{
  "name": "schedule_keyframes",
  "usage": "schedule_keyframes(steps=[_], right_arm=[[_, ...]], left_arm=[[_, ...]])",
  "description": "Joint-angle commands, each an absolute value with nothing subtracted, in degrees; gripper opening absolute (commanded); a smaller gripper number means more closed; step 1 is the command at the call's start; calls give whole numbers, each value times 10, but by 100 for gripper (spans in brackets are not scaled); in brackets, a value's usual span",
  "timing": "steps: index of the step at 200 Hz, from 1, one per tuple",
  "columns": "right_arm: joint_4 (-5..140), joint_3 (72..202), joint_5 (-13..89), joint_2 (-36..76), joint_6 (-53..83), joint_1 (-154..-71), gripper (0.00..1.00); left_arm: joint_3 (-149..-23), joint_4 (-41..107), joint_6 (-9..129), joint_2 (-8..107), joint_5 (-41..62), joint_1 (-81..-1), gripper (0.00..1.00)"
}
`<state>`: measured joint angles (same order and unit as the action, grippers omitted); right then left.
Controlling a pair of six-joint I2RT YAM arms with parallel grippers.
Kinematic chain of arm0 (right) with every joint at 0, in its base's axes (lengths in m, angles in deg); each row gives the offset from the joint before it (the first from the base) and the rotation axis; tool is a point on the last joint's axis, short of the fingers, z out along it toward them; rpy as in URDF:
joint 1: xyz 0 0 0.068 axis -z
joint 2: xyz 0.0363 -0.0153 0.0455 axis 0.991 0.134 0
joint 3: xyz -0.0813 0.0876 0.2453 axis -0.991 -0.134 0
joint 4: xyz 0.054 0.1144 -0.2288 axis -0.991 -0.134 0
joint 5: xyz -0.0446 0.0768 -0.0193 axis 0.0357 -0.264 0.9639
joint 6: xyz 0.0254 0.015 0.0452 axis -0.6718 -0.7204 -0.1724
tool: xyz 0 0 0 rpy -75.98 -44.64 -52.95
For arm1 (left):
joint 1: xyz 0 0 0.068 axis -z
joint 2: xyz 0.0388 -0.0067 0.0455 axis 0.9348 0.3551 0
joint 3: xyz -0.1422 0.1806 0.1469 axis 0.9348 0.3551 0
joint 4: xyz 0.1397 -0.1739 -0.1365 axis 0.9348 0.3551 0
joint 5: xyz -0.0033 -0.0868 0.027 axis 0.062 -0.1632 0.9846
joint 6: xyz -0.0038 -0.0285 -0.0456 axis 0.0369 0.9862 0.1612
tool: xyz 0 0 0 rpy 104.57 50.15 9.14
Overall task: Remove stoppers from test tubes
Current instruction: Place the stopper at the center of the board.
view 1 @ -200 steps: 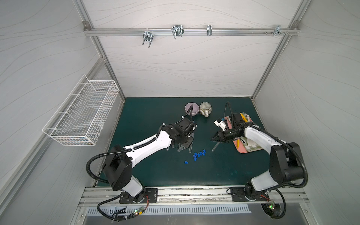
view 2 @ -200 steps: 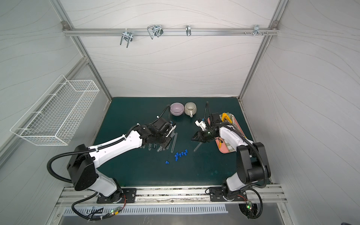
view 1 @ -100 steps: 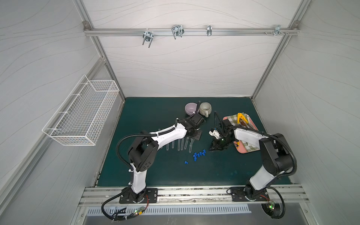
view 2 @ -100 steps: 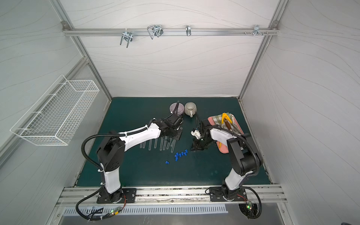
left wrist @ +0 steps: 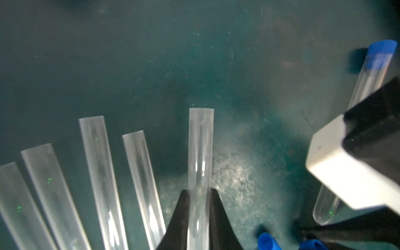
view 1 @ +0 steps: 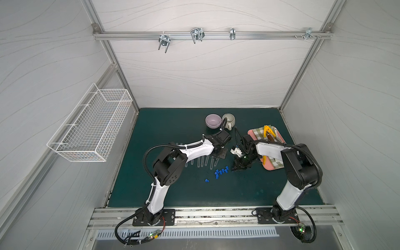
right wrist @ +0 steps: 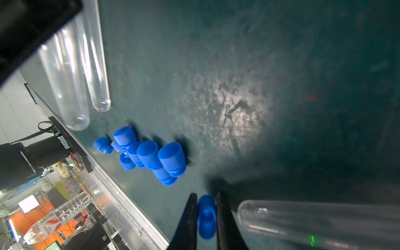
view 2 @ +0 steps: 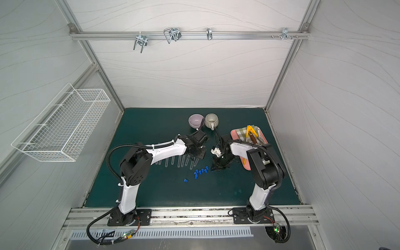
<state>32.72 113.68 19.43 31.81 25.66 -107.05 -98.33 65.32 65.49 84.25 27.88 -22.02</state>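
Observation:
My left gripper is shut on a clear, open-mouthed test tube at the right end of a row of unstoppered test tubes lying on the green mat. In both top views it sits there low over the mat. My right gripper is shut on one blue stopper, just right of a pile of loose stoppers. One stopper lies apart. Another test tube, beside the right gripper, carries a blue stopper.
A purple bowl and a striped mug stand behind the arms. A pink tray with a checked cloth and a yellow-handled tool lies at the right. A wire basket hangs on the left wall.
The right gripper has come forward and down beside the stopper pile with the stopper in it. The left arm has folded at the elbow, its gripper shifting right along the tube row.

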Motion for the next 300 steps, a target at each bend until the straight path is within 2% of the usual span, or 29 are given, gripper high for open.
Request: schedule_keyframes(steps=[1, 36, 61, 106, 126, 157, 188, 228, 257, 300], right_arm=[[329, 1143, 181, 328, 270, -1073, 9], [331, 1140, 179, 325, 268, -1073, 14], [337, 1135, 171, 320, 262, -1067, 21], [334, 1137, 164, 300, 258, -1061, 29], [329, 1138, 162, 288, 258, -1057, 30], [324, 1138, 150, 259, 257, -1042, 31], [332, 1124, 111, 227, 254, -993, 35], [363, 1094, 66, 178, 234, -915, 45], [398, 1069, 32, 143, 209, -854, 48], [431, 1031, 26, 88, 182, -769, 50]], left_arm=[[-1008, 636, 680, 864, 294, -217, 11], [-1005, 638, 683, 878, 309, -216, 13], [-998, 635, 685, 878, 311, -217, 17], [-1004, 638, 682, 875, 308, -216, 29], [-1008, 643, 678, 866, 308, -217, 35], [-1009, 654, 665, 831, 308, -217, 37], [-1010, 671, 648, 791, 317, -216, 41], [-1058, 721, 616, 787, 287, -208, 54], [-1114, 770, 585, 817, 276, -181, 64], [-1205, 816, 563, 882, 261, -141, 66]])
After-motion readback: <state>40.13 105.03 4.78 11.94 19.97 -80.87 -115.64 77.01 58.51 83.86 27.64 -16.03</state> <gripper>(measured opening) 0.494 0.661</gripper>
